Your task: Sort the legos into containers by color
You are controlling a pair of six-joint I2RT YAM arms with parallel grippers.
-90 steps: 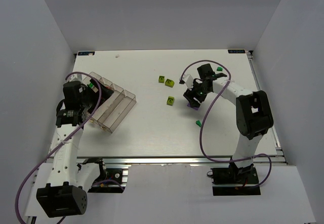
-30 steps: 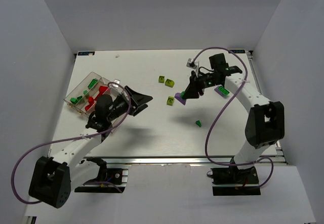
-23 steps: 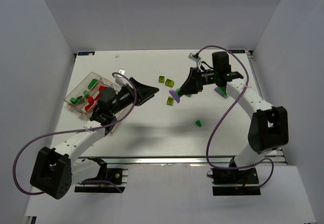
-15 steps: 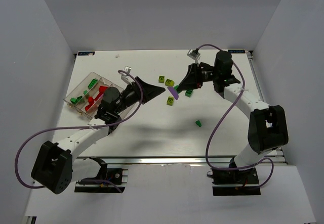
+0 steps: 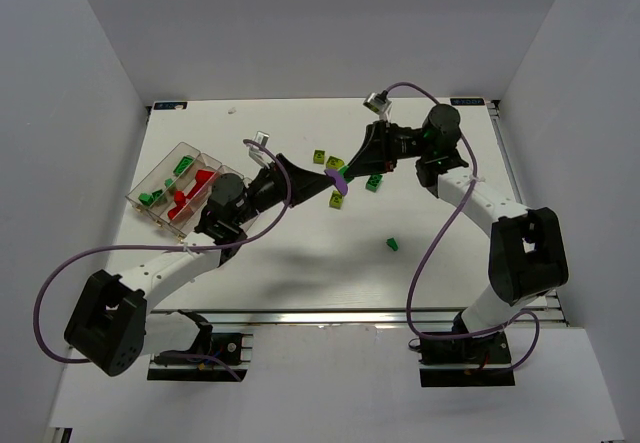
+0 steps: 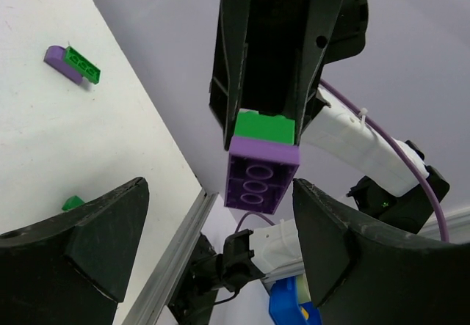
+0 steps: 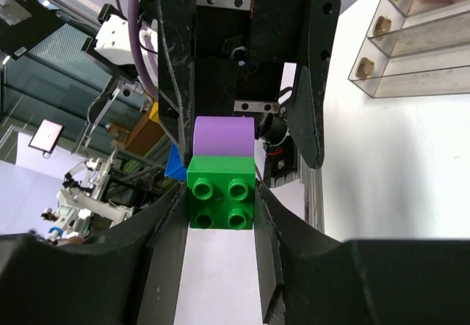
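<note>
- A purple brick (image 6: 263, 174) is pressed onto a green brick (image 6: 264, 127). The pair hangs in mid-air above the middle of the worktop, purple end outward.
- The right tool (image 7: 220, 193) is clamped on two sides of the green brick and presents the pair to the other arm.
- The left tool (image 6: 217, 185) has its jaws wide, one finger on either side of the purple brick and clear of it. It holds nothing.
- Step in hand, as judged: splitting the two colours.
  - The left tool should advance until its pads cover the purple brick alone, then close squarely on its flat sides.
  - It should peel with a slight tilt rather than a straight tug.
  - Catching the green brick as well would stall the split, and a shallow pinch could let the purple one spring away.
- The tray (image 5: 150, 173) is clear and divided. It sits at the left of the worktop, well apart from the tools, with red and green pieces in its lanes.
- Loose pieces on the surface:
  - a yellow-green brick (image 5: 338, 199) just below the tools
  - a small green brick (image 5: 392, 244) nearer the bases
  - a second purple-and-green pair (image 6: 71, 62)
- The worktop (image 5: 300, 263) is white, matt and flat, with an aluminium rail (image 5: 350, 316) along its near edge.
- Plain pale walls (image 5: 90, 83) close in three sides.
</note>
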